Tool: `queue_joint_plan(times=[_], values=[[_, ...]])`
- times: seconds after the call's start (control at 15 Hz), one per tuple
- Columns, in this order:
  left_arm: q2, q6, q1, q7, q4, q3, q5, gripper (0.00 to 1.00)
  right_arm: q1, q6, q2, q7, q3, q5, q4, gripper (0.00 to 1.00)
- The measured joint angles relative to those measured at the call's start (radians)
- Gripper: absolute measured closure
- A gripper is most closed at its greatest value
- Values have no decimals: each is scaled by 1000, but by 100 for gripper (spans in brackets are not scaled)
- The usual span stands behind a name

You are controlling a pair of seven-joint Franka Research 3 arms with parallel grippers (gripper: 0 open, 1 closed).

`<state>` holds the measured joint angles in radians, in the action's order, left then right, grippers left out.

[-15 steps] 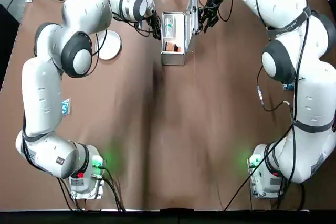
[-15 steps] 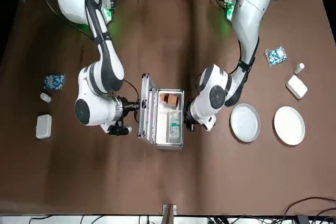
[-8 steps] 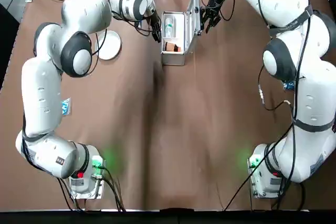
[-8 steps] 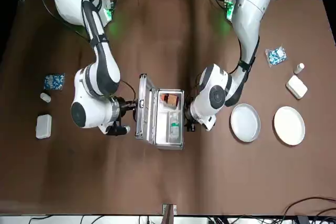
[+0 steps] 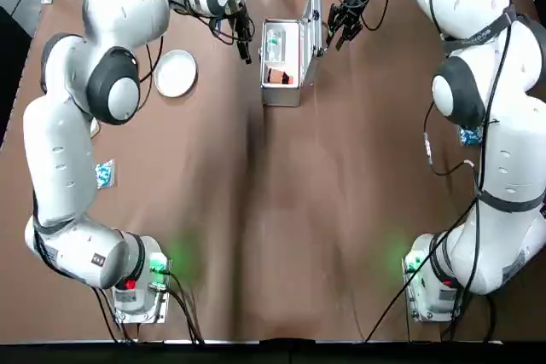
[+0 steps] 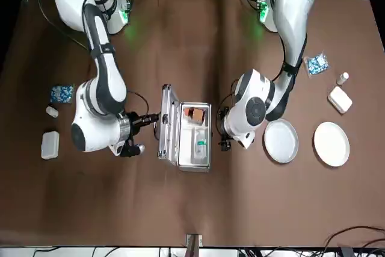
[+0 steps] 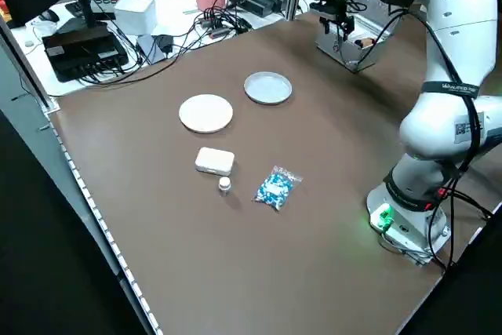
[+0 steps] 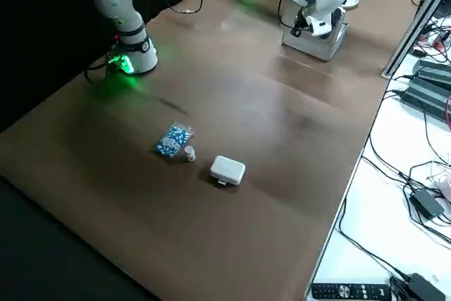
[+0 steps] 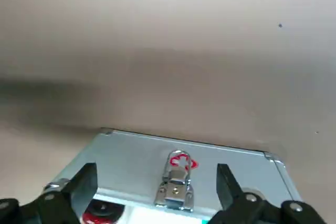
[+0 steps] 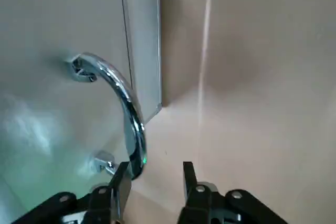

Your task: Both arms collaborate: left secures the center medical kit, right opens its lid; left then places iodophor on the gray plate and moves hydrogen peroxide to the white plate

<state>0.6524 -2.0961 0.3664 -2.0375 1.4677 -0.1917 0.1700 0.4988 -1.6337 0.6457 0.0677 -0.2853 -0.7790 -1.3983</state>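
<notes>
The medical kit [image 6: 195,164] sits on the worktop [image 6: 240,203] with its lid [image 6: 168,126] standing open on the kit's right side. Inside the kit are a small brown thing, which I think is the iodophor [image 6: 195,114], and the hydrogen peroxide [image 6: 201,142], the pale bottle with a teal mark.

Just beside the kit, on its left, is the left tool [image 9: 157,178]. Its two fingers are wide apart and hold nothing. On the kit's other side is the right tool [image 10: 156,167], near the shiny handle [image 10: 128,103]. It has let go too, with a gap between its fingers.

Out to the left of the kit is the gray plate [image 6: 281,141], and past it the white plate [image 6: 331,144]. Both have nothing on them.

The lid part looks done, so now it's time to get the bottles out. Next, the left tool should go up over the kit, reach down inside, pinch the iodophor and take it to the gray plate. It must not bump the kit's wall or the other bottle. The hydrogen peroxide comes after. The right tool can keep out of the way.
</notes>
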Motion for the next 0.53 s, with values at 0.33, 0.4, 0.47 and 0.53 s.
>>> queue_joint_plan(times=[0.33,0.4,0.47,0.53], values=[[-35,83,9,-11,-44,-1,0,0,-12,18,0,12,0,-5,1,52],[-36,91,14,-15,-51,-3,0,0,-15,22,-1,13,0,-5,1,52],[-36,95,18,-32,-54,-4,0,0,-21,34,-3,15,0,-7,3,52],[-36,96,22,-59,-54,-5,0,0,-27,49,-5,16,0,-11,8,52]])
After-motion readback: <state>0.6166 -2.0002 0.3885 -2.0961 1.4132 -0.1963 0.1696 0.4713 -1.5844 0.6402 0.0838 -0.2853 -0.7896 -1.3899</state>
